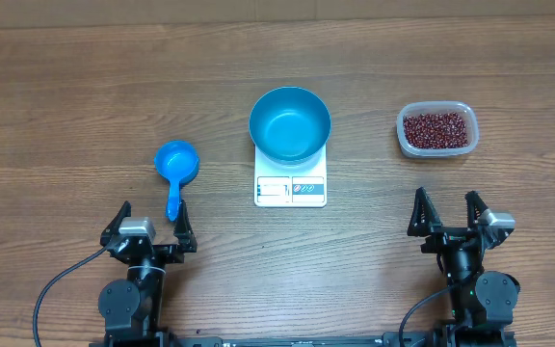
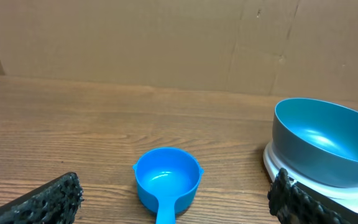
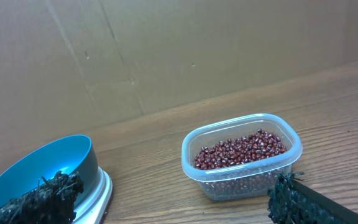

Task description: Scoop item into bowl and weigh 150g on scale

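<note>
Plainly, the blue scoop [image 1: 176,162] lay nearest my left gripper [image 1: 152,220], handle pointing back at it.
Both my grippers were wide open, holding nothing. The beans [image 1: 436,129] sat in their clear tub [image 1: 401,130] straight ahead of my right gripper [image 1: 444,210]; the blue bowl [image 1: 290,123] stood on the scale [image 1: 290,190], ahead between the two.

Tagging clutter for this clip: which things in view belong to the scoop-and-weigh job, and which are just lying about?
Belongs to the job:
- red-brown beans, in the clear tub
- blue bowl, standing on the white scale
- blue scoop, empty, apart from the scale

Just lying about:
- no loose thing; only the wooden table and the cardboard wall behind
</note>
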